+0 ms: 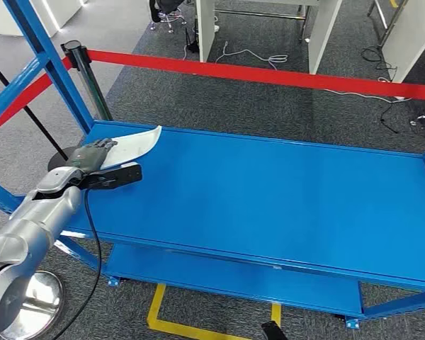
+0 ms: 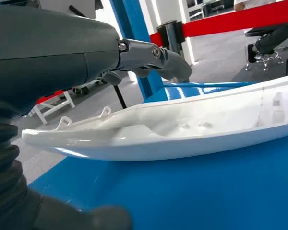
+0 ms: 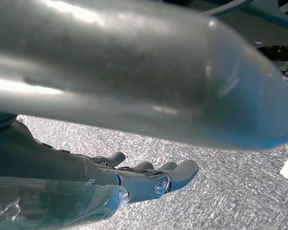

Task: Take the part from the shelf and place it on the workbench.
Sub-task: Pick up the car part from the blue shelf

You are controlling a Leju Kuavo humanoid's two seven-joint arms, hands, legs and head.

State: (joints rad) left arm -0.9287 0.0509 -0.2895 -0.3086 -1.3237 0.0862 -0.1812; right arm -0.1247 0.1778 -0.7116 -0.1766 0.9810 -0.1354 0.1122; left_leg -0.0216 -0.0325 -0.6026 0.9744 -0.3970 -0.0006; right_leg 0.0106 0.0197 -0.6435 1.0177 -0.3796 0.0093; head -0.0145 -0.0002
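A long, curved white plastic part (image 1: 134,144) lies on the top deck of the blue metal shelf (image 1: 263,191), out at about ten o'clock from the deck's middle, close to its left end. The part tapers to a point at one end and has a glossy, smooth shell; the left wrist view shows its hollow inner face (image 2: 178,127) with small moulded loops along one rim and faint ribs near the broad end. The left hand (image 1: 94,154), dark grey with jointed metal-and-plastic fingers (image 2: 153,55), reaches over the part's upper edge, the fingers lying above it and the thick thumb below and near the camera; whether they actually clamp the part I cannot tell. The silver left arm (image 1: 37,219) comes in from seven o'clock. The right hand (image 3: 146,179) hangs over speckled grey carpet (image 3: 225,191), fingers extended together and slightly apart, holding nothing. A red barrier belt (image 1: 263,74) stretches behind the shelf at twelve o'clock.
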